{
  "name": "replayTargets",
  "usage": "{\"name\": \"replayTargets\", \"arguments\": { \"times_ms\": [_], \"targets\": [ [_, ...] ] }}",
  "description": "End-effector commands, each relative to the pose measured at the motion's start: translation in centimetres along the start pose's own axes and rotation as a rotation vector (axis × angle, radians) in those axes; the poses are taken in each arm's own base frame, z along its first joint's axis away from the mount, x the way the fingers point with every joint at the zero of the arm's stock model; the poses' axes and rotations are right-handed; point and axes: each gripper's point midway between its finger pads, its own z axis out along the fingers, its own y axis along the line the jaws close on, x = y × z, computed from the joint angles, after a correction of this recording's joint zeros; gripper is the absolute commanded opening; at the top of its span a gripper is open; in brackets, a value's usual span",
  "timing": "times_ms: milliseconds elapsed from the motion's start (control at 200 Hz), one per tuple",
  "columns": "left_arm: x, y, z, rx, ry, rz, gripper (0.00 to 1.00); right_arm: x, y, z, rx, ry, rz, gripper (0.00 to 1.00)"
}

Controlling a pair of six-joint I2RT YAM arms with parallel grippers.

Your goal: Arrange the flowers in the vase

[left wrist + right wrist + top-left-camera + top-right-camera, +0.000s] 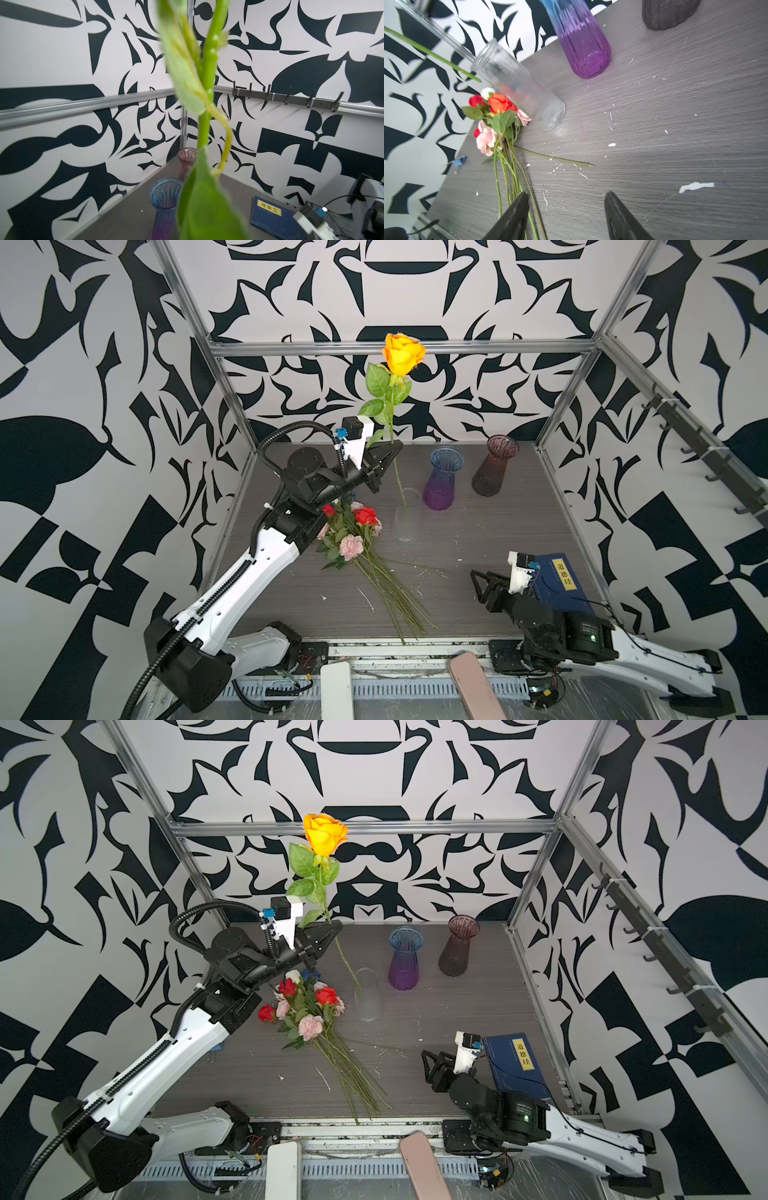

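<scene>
Closest to the left wrist camera, filling its middle in a blur, are the green stem and leaves of the long-stemmed artificial yellow rose point(207, 83). In both top views the yellow rose point(403, 353) point(325, 834) stands almost upright, its bloom high above the worktop. The left gripper point(392, 448) point(332, 928) is clamped on the stem below the leaves. The stem's lower end is near the mouth of the clear ribbed glass vase point(406, 516) point(368, 996) but still outside it.

Just beside that vase's base lies the bunch of artificial flowers point(353, 531) point(307, 1006) point(494, 116), red, orange, pink and white with green leaves. It lies flat, with its stems fanning toward the front edge.

The right gripper point(478, 587) point(566, 195) hovers low over the grey wood-grain worktop point(478, 531), jaws spread apart with nothing between them.

Behind the clear vase stand a fluted blue-to-purple glass vase point(442, 481) point(581, 41) and, further right, a dark red fluted glass vase point(494, 470), both upright.

By the right arm lies a dark blue book point(561, 585) point(515, 1065); its yellow label reads 道德经
</scene>
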Motion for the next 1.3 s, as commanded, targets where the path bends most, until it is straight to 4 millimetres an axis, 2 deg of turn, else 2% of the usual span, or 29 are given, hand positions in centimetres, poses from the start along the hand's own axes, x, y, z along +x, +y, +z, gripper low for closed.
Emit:
{"name": "replayTargets", "arguments": {
  "times_ms": [0,300,620,835,1205,1235,1255,1285,1295],
  "targets": [
    [-4.1,-0.3,0.4,0.014,-0.119,0.154,0.0,-0.4,-1.7,-0.3,0.03,-0.046,0.029,0.62],
    [-5.2,-0.1,0.9,0.007,-0.136,0.212,0.0,-0.7,-1.2,-0.2,0.048,-0.044,-0.006,0.6],
    [-3.8,0.1,1.1,0.01,-0.114,0.174,0.0,-0.7,-1.5,-0.3,0.033,-0.053,0.01,0.59],
    [-1.7,0.2,0.6,0.002,-0.086,0.117,0.0,-0.7,-1.5,-0.3,0.036,-0.053,0.01,0.59],
    [3.4,0.4,0.0,0.001,-0.002,-0.007,0.0,-0.7,-1.3,-0.2,0.047,-0.046,-0.001,0.58],
    [3.8,0.6,0.1,-0.006,0.016,-0.017,0.12,-0.7,-1.3,-0.2,0.047,-0.044,-0.003,0.58],
    [4.2,0.9,0.3,-0.019,0.037,-0.031,0.38,-0.7,-1.2,-0.2,0.046,-0.045,-0.002,0.58],
    [4.9,1.8,0.7,-0.057,0.082,-0.076,0.9,-0.6,-1.3,-0.2,0.048,-0.044,-0.003,0.58],
    [5.2,2.2,0.8,-0.078,0.101,-0.098,0.98,-0.7,-1.2,-0.2,0.047,-0.044,-0.003,0.59]
  ]
}}
